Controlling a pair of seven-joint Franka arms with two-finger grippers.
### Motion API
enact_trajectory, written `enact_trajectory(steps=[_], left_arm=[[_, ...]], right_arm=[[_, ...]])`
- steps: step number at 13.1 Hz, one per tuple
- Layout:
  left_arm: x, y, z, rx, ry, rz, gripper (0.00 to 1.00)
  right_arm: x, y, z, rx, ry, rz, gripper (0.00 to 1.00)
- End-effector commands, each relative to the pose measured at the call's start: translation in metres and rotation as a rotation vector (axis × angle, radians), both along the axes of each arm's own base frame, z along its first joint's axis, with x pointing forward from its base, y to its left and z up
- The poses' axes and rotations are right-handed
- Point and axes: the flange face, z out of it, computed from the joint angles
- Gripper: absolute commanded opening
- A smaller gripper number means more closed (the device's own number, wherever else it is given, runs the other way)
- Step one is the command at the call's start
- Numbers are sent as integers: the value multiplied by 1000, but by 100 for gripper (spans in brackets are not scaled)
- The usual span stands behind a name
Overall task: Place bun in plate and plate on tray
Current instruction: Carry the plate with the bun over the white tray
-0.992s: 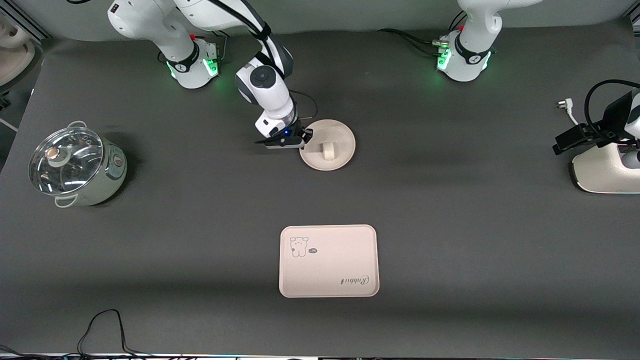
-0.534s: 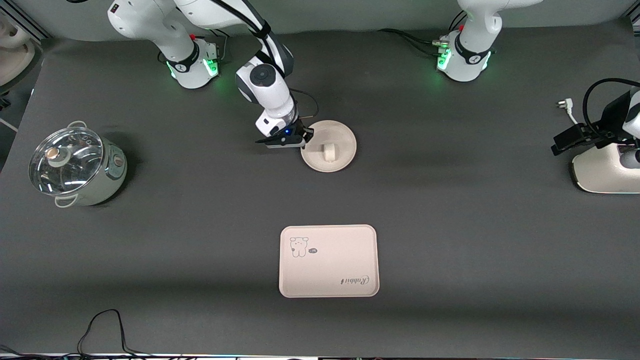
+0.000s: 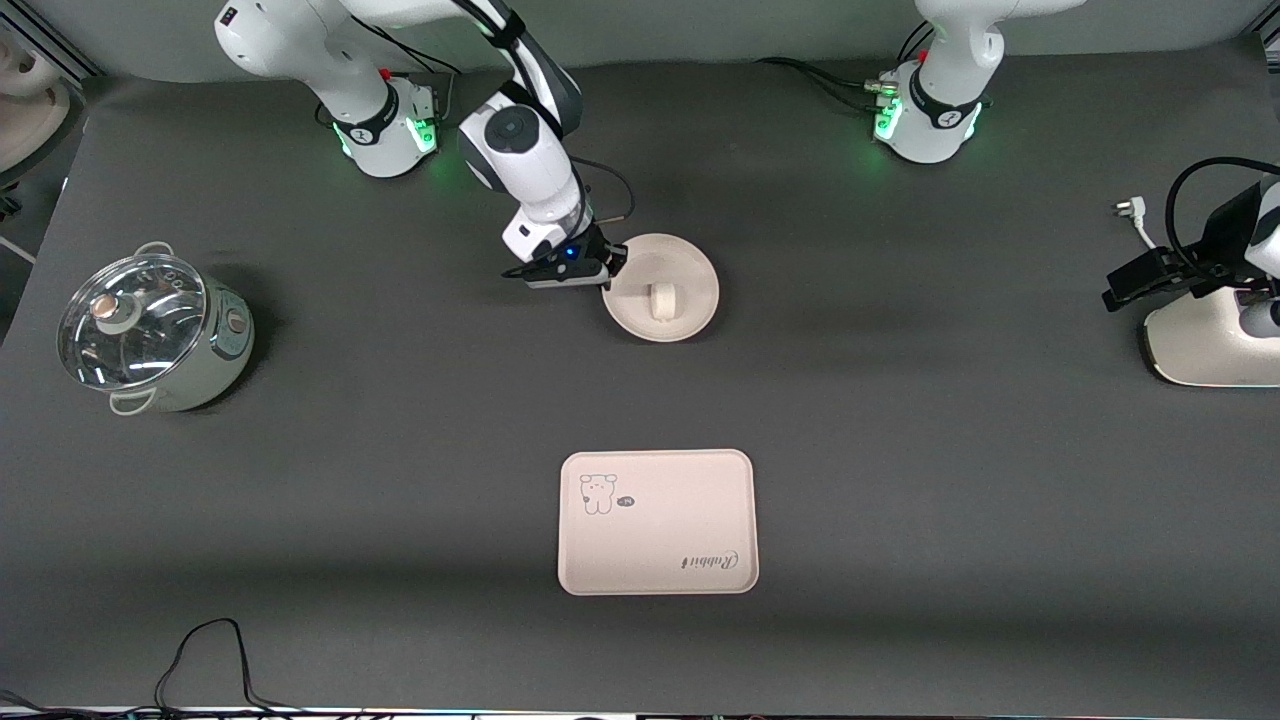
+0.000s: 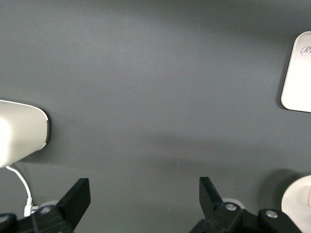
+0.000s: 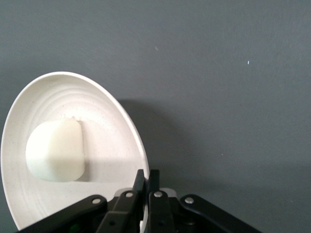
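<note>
Cream plate, one bun, pinched by right gripper fingers; left gripper spread

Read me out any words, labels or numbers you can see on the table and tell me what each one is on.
"Rabbit": script lettering on the tray, printed upside down as the front view shows it.
A small dark label beside the cartoon animal on the tray: too small to read.
Small red marking on the right arm's upper housing: too small to read.
The plate, the bun and the pot show no readable text.
</note>
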Motion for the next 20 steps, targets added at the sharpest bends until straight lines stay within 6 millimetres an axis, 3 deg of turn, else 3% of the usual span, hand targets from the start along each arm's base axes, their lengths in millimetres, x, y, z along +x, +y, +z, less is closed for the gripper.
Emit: enact_trajectory(steps=[1,4,8,9,13,18,20], left_arm=[[3,-2,7,-9,-8,-10,100],[3,-3,8,-9,-11,-13,100],[3,-6,8,-9,-11,-16,100],[3,-6,8,-9,-11,-16,100],[3,-6,9,-9,-12,-16,100],[3,-6,9,-9,-12,-16,100],[3,-6,8,-9,-11,-16,100]], right_arm=[[4,-14,57,52,15,29,0],[7,-29,90,162,96,76,0],[26,-24,98,179,81,66,0],[40,-24,97,178,72,59,0],[132,-7,96,202,0,5,0],[260,3,80,221,-41,-55,0],[302,2,76,224,-63,-52,0]])
